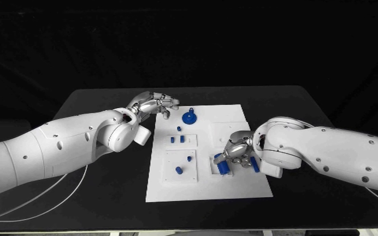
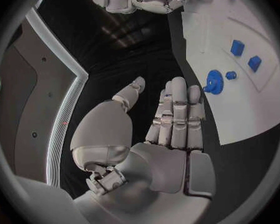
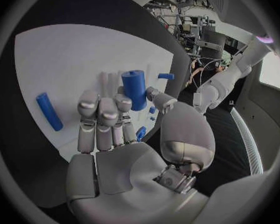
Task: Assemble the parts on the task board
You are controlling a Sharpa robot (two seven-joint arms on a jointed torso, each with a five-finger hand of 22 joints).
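White task board (image 1: pixel 236 187) laid mid black bench (image 1: pixel 94 203). Left hand (image 1: pixel 155 105) held at board's far left corner, fingers straight and apart, nothing grasped; blue gear part (image 1: pixel 189 118) seen just beside fingertips. Right hand (image 1: pixel 238 157) lowered over board's right edge; fingers curled beside blue cylinder (image 3: pixel 134 88) lying on its side, whether gripped cannot be told. Blue rod (image 3: pixel 48 111) lying flat on board. Small blue pegs (image 1: pixel 180 137) seated in raised plates mid-board.
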